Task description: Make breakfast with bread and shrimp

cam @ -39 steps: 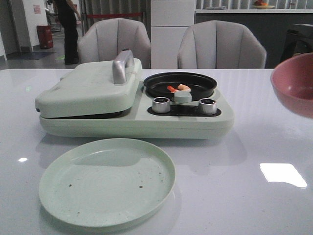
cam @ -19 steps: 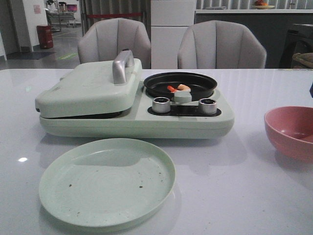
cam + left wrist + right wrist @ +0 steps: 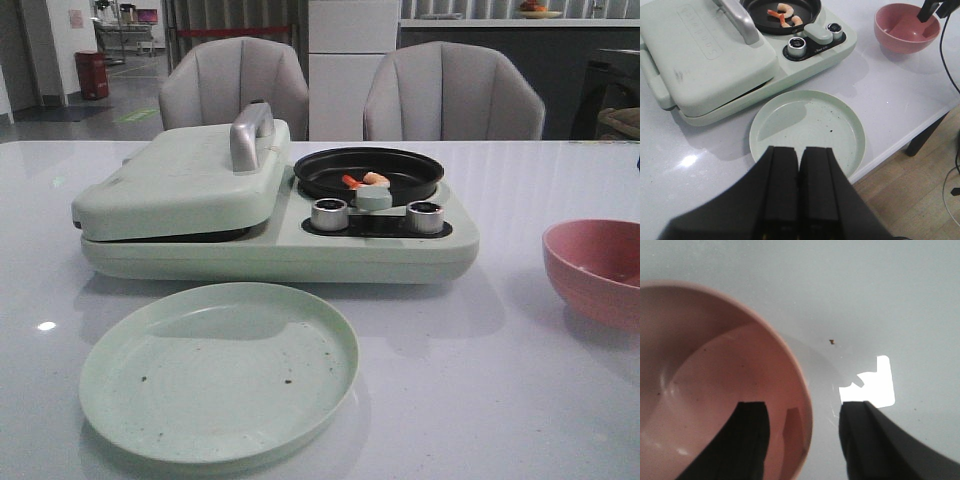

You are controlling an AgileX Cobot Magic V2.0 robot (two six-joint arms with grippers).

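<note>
Green plate [image 3: 218, 370] at near table [image 3: 480, 380] edge; bare surface between plate and pink bowl [image 3: 598, 270], bowl at right margin. Appliance [image 3: 270, 215] lid [image 3: 175, 180] shut; embossed lettering on lid, unreadable. Shrimp [image 3: 365, 181] in black pan [image 3: 368, 172] behind knobs [image 3: 330, 213]. Bread not visible. Left gripper [image 3: 799, 187] fingers pressed together, empty, above plate. Right gripper [image 3: 802, 435] jaws parted, straddling bowl rim, one finger inside, contact unclear. Versus half second ago: bowl nearly unmoved, slightly lower.
</note>
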